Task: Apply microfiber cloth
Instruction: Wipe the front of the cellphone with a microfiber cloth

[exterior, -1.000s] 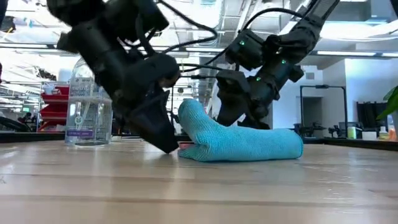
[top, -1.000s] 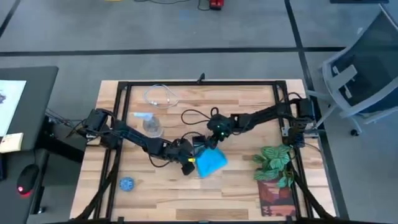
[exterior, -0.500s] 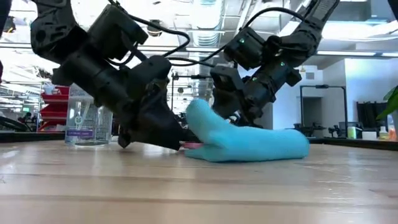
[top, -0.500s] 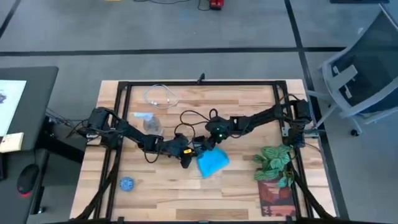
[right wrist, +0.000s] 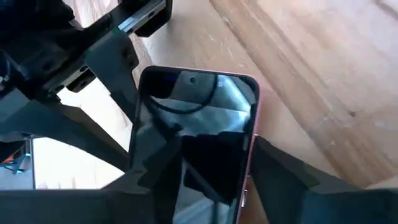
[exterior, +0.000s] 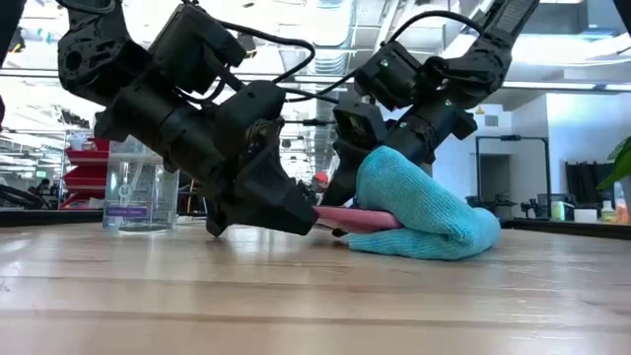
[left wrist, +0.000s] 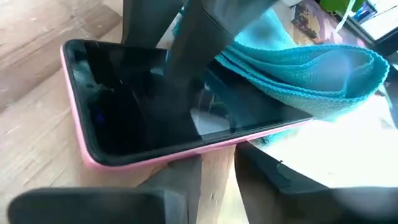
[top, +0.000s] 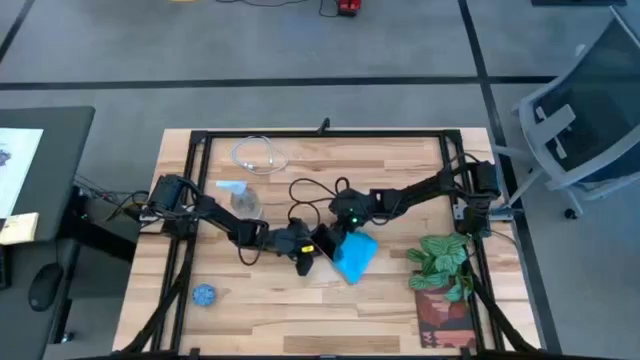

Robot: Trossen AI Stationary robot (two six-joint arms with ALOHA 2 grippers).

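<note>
Microfiber cloth [top: 354,256] lies bunched near the tabletop's middle, on one end of the pink-edged phone [left wrist: 161,118].
Left gripper [exterior: 296,212] pinches the phone's other end; right gripper [top: 345,228] has its jaws around the phone too, and next should rub the cloth across the glass.

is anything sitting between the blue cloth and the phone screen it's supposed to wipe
Nothing loose lies between them. The microfiber cloth is already draped over one end of the pink-cased phone, which the left gripper holds at its other end. Only the right gripper is there, with its jaws around the phone.
</note>
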